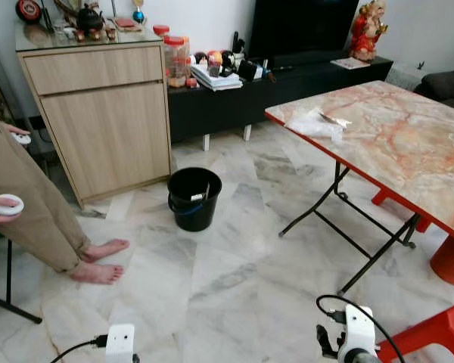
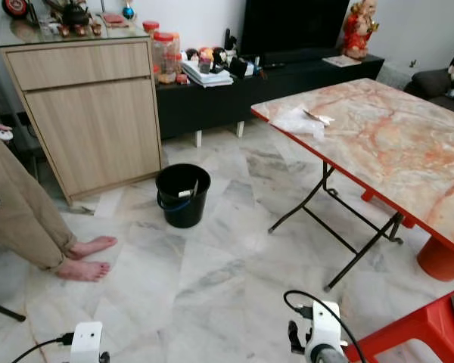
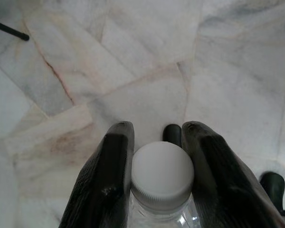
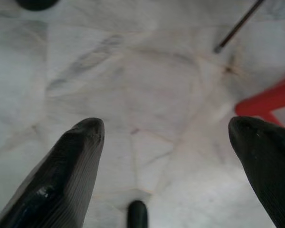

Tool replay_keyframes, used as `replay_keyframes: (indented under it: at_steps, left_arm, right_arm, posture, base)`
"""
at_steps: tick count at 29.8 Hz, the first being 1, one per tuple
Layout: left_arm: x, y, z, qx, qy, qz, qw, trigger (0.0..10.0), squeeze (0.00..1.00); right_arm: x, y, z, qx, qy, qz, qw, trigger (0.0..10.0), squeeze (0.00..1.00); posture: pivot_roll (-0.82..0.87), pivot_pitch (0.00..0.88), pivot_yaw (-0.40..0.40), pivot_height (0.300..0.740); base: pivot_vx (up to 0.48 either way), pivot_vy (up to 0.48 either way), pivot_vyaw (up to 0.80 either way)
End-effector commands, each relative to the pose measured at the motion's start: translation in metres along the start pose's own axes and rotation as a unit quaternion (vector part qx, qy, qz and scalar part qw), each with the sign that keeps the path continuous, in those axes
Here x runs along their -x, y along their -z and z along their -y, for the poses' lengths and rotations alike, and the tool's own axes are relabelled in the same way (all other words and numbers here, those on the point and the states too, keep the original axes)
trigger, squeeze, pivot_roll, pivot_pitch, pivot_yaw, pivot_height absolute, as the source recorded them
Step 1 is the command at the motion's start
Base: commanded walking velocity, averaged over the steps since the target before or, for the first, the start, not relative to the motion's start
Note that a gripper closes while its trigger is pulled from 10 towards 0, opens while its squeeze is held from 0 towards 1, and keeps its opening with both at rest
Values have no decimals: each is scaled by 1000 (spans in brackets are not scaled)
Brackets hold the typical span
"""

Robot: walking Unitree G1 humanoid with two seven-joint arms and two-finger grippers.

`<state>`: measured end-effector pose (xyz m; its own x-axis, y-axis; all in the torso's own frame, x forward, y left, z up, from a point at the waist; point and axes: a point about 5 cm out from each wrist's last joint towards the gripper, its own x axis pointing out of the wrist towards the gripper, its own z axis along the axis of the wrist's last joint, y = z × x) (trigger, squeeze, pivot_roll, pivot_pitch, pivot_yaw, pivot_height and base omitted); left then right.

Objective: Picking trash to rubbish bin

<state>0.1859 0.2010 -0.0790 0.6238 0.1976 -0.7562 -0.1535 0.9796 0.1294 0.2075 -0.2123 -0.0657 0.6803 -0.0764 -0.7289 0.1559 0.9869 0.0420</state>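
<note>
left gripper point(image 3: 157, 142) fingers tight around white-capped, seemingly clear bottle point(image 3: 162, 176); right gripper point(image 4: 166, 130) jaws wide, empty

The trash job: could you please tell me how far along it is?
Done: something pale already lies in the bin. In hand: the left gripper grips a clear bottle by its neck; the right gripper is open. Left: reaching the bin, and crumpled plastic on the table.

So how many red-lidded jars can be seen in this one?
2. Both stand on the black TV bench beside the wooden cabinet: one jar in front, another behind it against the cabinet. More may be hidden behind them.
</note>
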Motion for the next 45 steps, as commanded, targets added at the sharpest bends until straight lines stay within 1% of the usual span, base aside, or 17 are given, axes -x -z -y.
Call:
replay_keyframes:
  at_steps: [1,2,3,5,10,13,14,16,18,20,24,26,28,34,38,45]
  left_arm:
    - [1,5,12,2,27,-11,1000,10000,0]
    - [2,8,9,-1,25,-14,1000,10000,0]
    - [2,8,9,-1,25,-14,1000,10000,0]
    - [3,13,5,-7,21,-20,1000,10000,0]
    - [4,16,0,-13,18,-21,1000,10000,0]
    - [4,16,-2,-15,17,-21,1000,10000,0]
    - [4,16,-4,-20,17,-21,999,10000,0]
    - [4,15,-4,-21,18,-20,999,10000,0]
    - [3,14,-4,-23,18,-18,999,10000,0]
    - [3,11,-5,-25,18,-15,999,10000,0]
    - [2,8,-6,-24,16,-10,1000,10000,0]
    - [1,4,-6,-23,14,-8,1000,10000,0]
    - [0,3,-7,-23,14,-8,1000,10000,0]
    - [0,3,-7,-26,14,-9,1000,10000,0]
    - [0,2,-9,-30,13,-9,999,10000,0]
    - [0,1,-7,-28,13,-7,999,10000,0]
  right_arm:
    - [-1,-2,0,4,2,1,1000,10000,0]
    - [-1,1,-5,10,-6,-3,1000,10000,0]
    - [-1,1,-5,10,-6,-3,1000,10000,0]
    - [0,9,-12,23,-16,-16,999,10000,0]
    - [2,20,-24,36,-33,-31,998,10000,0]
    - [2,22,-28,40,-39,-33,998,10000,0]
    - [2,23,-32,52,-47,-36,997,10000,0]
    - [2,23,-35,61,-52,-36,996,10000,0]
    - [2,23,-36,60,-52,-36,996,10000,0]
    - [1,19,-37,67,-52,-29,996,10000,0]
    - [0,16,-38,66,-52,-27,996,10000,0]
    - [-1,10,-40,53,-52,-21,997,10000,0]
    - [-2,9,-41,55,-52,-19,997,10000,0]
    - [-2,8,-41,48,-47,-18,998,10000,0]
    - [-1,12,-41,41,-44,-22,998,10000,0]
    - [0,15,-38,51,-40,-26,998,10000,0]
  posture:
    - [-94,0,-95,740]
    - [-83,0,-83,740]
    - [-83,0,-83,740]
    - [-70,0,-79,740]
    - [-38,0,-70,740]
    - [-34,0,-69,740]
    - [-30,0,-64,740]
    - [-29,0,-63,740]
    - [-24,0,-63,740]
    - [-23,0,-64,740]
    - [-17,0,-71,740]
    - [-19,0,-70,740]
    - [-21,0,-67,740]
    - [-20,0,-54,740]
    - [-22,0,-49,740]
    - [-31,0,-50,740]
  base:
    - [277,0,0]
    - [270,0,0]
    - [270,0,0]
    - [266,0,0]
    - [266,0,0]
    - [266,0,0]
    - [266,0,0]
    - [264,0,0]
    - [262,0,0]
    - [257,0,688]
    - [262,0,800]
    - [259,0,0]
    - [261,0,0]
    - [262,0,0]
    - [261,0,0]
    - [260,0,0]
